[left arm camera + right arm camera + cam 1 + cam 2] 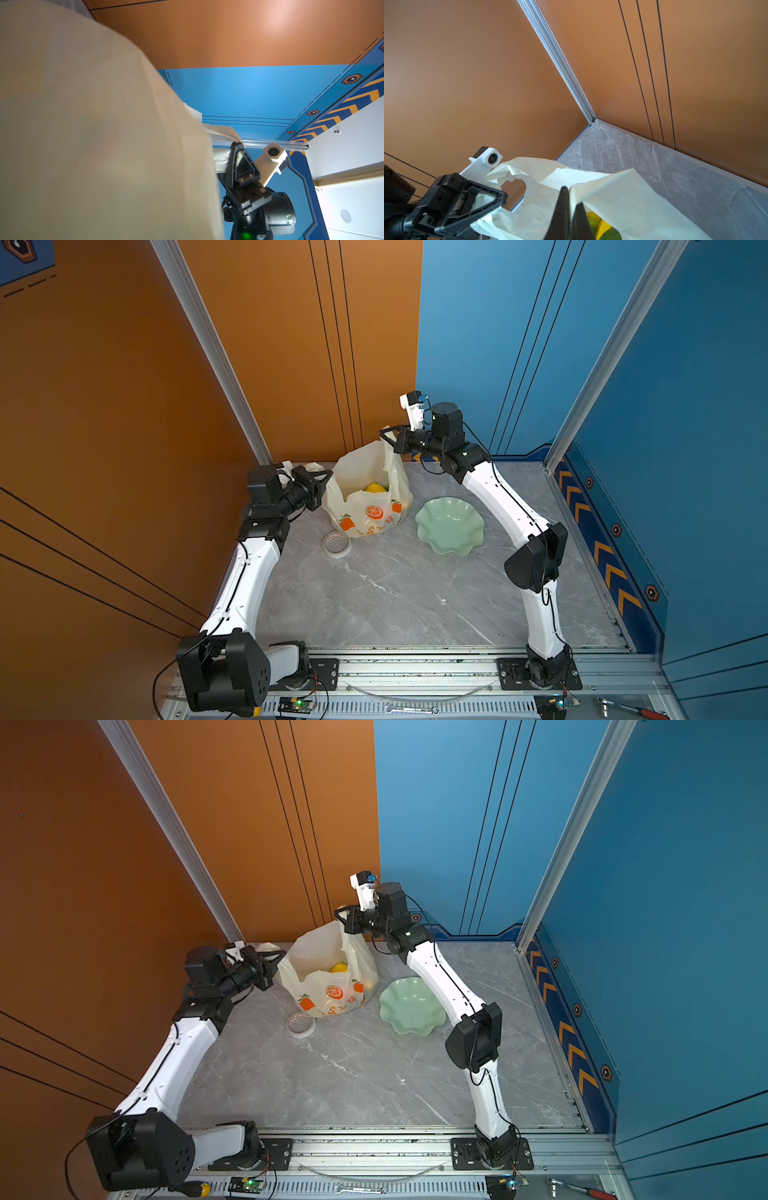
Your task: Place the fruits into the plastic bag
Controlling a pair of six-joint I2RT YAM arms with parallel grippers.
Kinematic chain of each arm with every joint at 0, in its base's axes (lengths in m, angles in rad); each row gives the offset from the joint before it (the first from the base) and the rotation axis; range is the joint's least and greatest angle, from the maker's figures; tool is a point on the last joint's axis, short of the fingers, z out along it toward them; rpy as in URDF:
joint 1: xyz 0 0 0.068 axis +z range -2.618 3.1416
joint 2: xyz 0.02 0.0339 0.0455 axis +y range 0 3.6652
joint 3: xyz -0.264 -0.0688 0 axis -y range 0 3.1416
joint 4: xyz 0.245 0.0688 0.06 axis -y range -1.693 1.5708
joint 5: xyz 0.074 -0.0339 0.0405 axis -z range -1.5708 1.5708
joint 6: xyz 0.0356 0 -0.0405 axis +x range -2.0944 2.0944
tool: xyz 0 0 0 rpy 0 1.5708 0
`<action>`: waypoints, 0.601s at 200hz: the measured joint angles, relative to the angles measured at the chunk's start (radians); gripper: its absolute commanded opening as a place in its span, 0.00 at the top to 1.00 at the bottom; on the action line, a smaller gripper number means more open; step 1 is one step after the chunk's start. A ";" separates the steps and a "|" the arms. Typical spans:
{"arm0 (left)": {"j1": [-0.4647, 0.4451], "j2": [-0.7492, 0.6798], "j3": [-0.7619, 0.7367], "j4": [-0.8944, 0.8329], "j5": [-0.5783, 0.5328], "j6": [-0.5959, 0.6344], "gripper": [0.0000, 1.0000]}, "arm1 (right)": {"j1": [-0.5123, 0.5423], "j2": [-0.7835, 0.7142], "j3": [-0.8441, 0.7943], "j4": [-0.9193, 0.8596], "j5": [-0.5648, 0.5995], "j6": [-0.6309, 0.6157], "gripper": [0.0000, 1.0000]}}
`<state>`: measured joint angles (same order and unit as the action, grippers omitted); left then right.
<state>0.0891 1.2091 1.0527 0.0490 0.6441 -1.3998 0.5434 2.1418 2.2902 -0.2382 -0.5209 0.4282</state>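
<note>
Cream plastic bag (pixel 93 135) film blankets my left wrist view; both my grippers are clamped on it.
My left gripper (pixel 327 480) pinches its left rim and my right gripper (pixel 384 433) holds the far edge higher, so the mouth gapes above the grey table (pixel 395 593). Fruits (pixel 375 488) lie inside, mostly hidden by the bag wall. A green dish (pixel 449 526) sits just right of the bag, and a tape roll (pixel 337 544) near its front.

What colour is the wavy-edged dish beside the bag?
Plain pale green; the dish shows best in a top view.
</note>
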 measured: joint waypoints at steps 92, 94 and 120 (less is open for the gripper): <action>0.211 -0.372 -0.214 -0.240 0.066 0.023 1.00 | 0.031 -0.172 -0.337 0.165 -0.018 0.094 1.00; 0.221 -0.379 -0.216 -0.248 0.070 0.023 1.00 | 0.032 -0.174 -0.341 0.167 -0.018 0.094 1.00; 0.294 -0.439 -0.221 -0.317 0.111 0.027 1.00 | 0.057 -0.188 -0.379 0.188 -0.026 0.109 1.00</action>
<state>0.3828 0.7700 0.8314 -0.2684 0.7555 -1.3731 0.6003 1.9537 1.9110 -0.0505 -0.5468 0.5373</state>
